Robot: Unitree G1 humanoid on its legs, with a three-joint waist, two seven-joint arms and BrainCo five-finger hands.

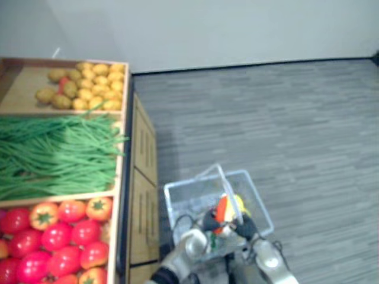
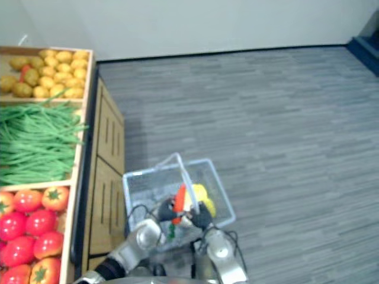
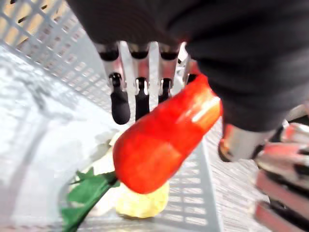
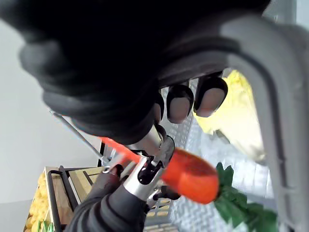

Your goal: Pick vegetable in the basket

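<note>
Carrot (image 3: 164, 140) (in left robot hand (image 3: 141, 99)) hangs inside basket (image 1: 172, 190) walls.

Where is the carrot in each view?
Left eye: carrot low centre, over the basket.
Right eye: carrot low, left of centre, over the basket.
Left wrist: carrot in front of the left hand.
Right wrist: carrot beside green leaves, past the right hand.
Shared landmark: the basket.

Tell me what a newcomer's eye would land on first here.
First comes the bright orange carrot, pinched in the left hand over the clear basket, whose handle the right hand grips. Next is the wooden stand at the robot's left, with red tomatoes nearest, green beans in the middle and potatoes farthest.
</note>
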